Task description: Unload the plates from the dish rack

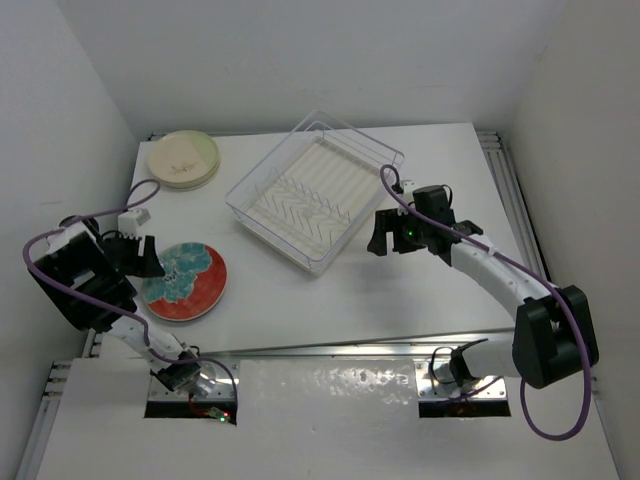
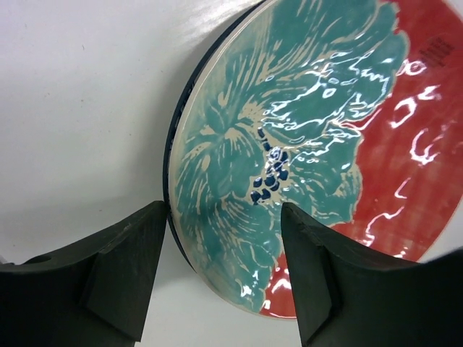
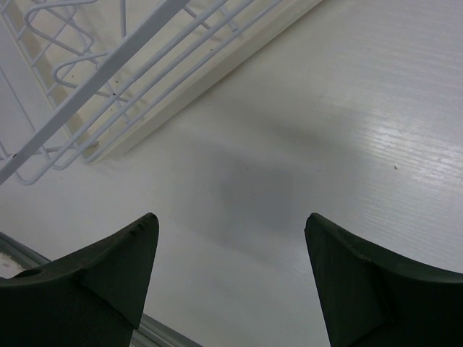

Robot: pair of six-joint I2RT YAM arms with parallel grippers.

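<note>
At the centre of the table [image 1: 420,290], seen from the top external view, stands the dish rack [image 1: 315,190], a clear tray with raised sides and white wire slots [image 1: 300,200], set askew to the table's edges. We take it as our landmark.

To the left of the rack and slightly beyond it, near the table's far corner, we see a stack of pale plates [image 1: 183,159], cream and light green; from this height we cannot count them. Left of the rack and nearer to the arms' bases, a red-and-teal plate [image 1: 185,281] lies flat on the table, well apart from the rack.

The left gripper [image 1: 140,255] hangs at that plate's outer edge, on the side away from the rack. In the left wrist view its jaws stand wide apart [image 2: 223,246]: one finger [image 2: 123,275] is outside the dark rim, the other over the glazed teal face of the plate [image 2: 311,144]. It appears to grasp nothing, though we cannot tell whether a finger touches the plate.

Just beside the rack's near right side we find the right gripper [image 1: 390,235]. In its wrist view the jaws are spread wide [image 3: 228,231] over bare table, holding nothing, with the rack's wires [image 3: 108,79] at the upper left.
</note>
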